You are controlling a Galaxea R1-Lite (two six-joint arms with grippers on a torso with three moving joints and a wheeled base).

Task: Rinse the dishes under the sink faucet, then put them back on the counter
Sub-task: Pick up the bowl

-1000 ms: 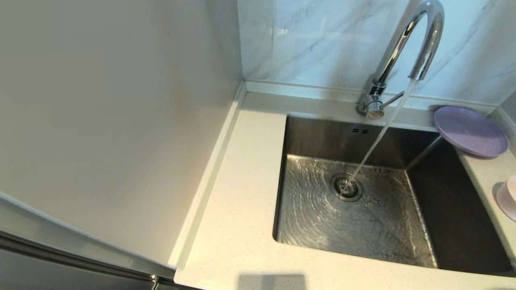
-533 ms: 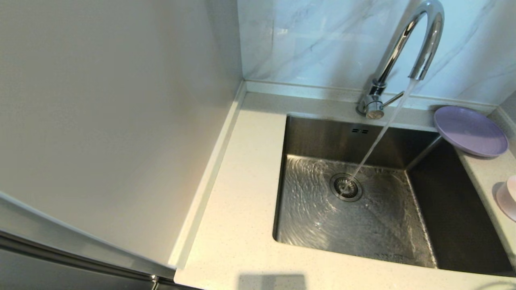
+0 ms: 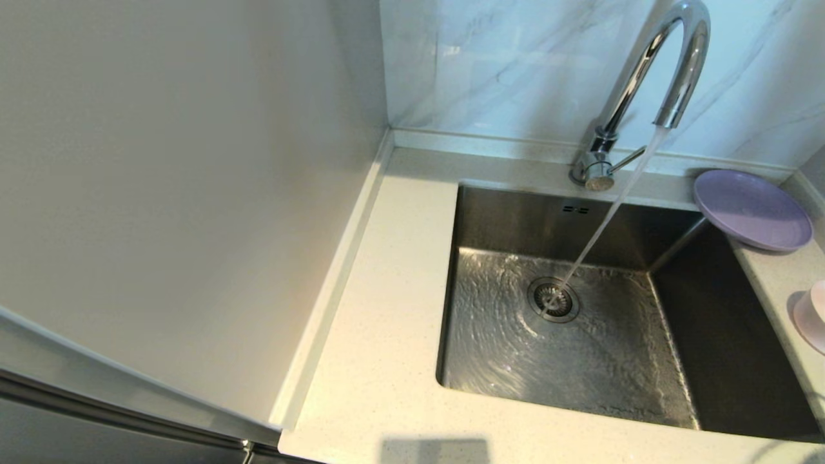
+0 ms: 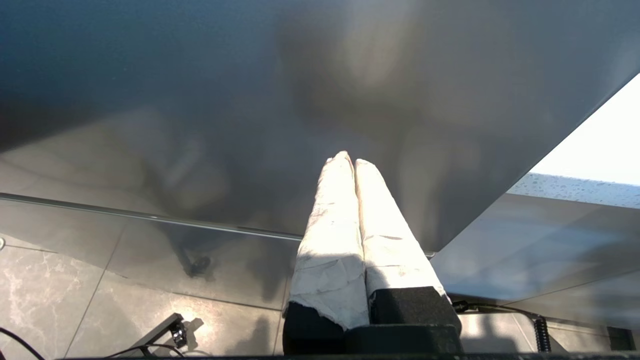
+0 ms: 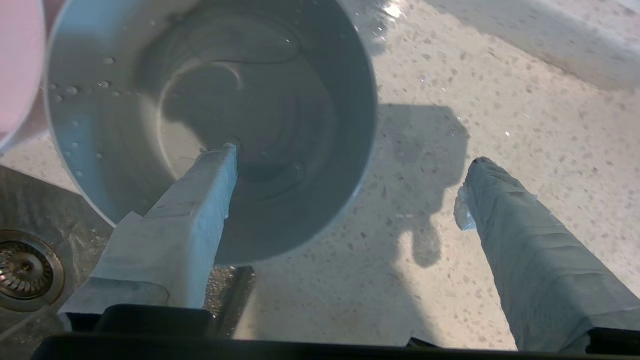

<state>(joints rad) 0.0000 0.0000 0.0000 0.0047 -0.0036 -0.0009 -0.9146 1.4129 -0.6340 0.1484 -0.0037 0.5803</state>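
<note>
A: Grey-white bowl (image 5: 210, 115) sits on the worktop (image 5: 450, 100) by the sink (image 3: 567, 361), wet inside. Right claw (image 5: 350, 165) spread wide, one finger (image 5: 190, 220) over the bowl, gripping nothing

B: Looks light, stiff, slippery. Pinch the rim. Left claw (image 4: 350, 165) pressed together, parked

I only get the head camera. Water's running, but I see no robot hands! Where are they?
Observer: The right gripper is open above the counter, one finger over the inside of a grey-white bowl, the other outside its rim.
Operator: Is that bowl wet?
Observer: Yes, water drops cling to its inner wall.
Operator: And the other hand?
Observer: The left gripper is shut and empty, parked by a dark panel, with floor tiles below.
</note>
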